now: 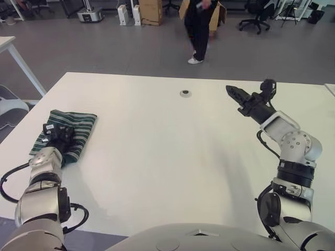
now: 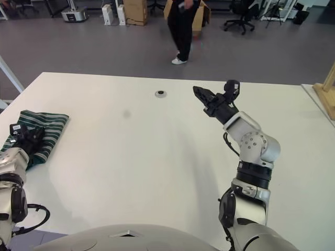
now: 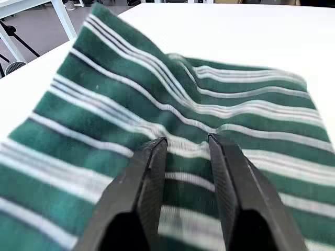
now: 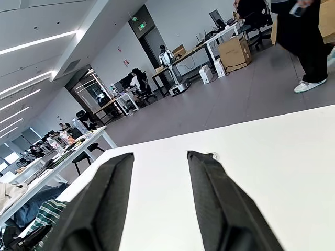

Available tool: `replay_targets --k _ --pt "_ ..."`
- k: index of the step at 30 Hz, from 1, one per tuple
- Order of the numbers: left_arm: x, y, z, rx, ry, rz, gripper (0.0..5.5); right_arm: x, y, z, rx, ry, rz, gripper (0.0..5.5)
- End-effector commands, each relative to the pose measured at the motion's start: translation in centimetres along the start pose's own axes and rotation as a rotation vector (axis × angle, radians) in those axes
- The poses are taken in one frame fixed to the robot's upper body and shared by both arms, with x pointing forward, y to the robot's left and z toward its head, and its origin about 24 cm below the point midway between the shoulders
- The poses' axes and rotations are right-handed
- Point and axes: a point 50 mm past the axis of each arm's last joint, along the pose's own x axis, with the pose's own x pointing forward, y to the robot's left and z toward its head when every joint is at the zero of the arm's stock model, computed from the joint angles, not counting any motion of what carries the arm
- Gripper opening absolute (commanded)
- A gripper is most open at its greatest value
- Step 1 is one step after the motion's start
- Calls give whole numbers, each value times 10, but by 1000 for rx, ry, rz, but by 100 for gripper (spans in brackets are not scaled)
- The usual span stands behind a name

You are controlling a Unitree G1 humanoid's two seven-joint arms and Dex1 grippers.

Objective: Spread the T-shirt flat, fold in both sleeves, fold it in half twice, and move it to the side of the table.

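T-shirt (image 1: 78, 125) sits at the bench's (image 1: 172, 151) left side as a small green, white-striped packet, top layer slightly rumpled; looks like final placement. Left hand (image 3: 187, 145) rests on it, narrowly parted, cloth showing in the gap. Right hand (image 4: 159, 159) is spread, empty, raised over the far right, probably to stay clear.

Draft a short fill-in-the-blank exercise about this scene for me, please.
1. The folded T-shirt has green and ____ stripes.
2. The T-shirt lies near the ____ edge of the table.
3. The right claw hovers above the table with its fingers ____.

Missing words: white; left; open.
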Motion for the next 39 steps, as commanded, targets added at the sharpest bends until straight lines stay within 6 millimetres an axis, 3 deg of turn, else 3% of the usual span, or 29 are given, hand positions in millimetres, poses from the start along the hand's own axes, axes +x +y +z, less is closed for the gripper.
replay_targets --k 1,2,4,6,9,13,21,29,35,39 --pt "28 -60 101 -72 -419 -242 143 -5 0 2 -11 -71 -39 190" --pt "27 -78 116 -121 -480 -304 143 -6 -1 1 -5 -90 -53 190" --pt "21 -111 118 -243 -496 -403 143 -6 -6 -6 -36 -102 -105 190" --pt "13 -145 90 -330 -415 -467 143 -6 -13 -23 -96 -87 -186 190" --pt "0 -169 49 -397 -292 -456 143 -2 -22 -46 -155 -77 -290 190" --pt "-7 -178 25 -414 -213 -390 143 7 -26 -62 -191 -77 -360 190" --pt "-10 -179 13 -369 -175 -309 143 18 -25 -66 -282 -66 -356 190" --pt "-13 -176 11 -402 -183 -305 143 28 -24 -66 -292 -75 -340 190" --pt "-3 -179 16 -344 -192 -322 143 24 -24 -68 -277 -103 -366 190" --pt "0 -191 16 -309 -190 -349 143 14 -30 -75 -268 -71 -388 190"
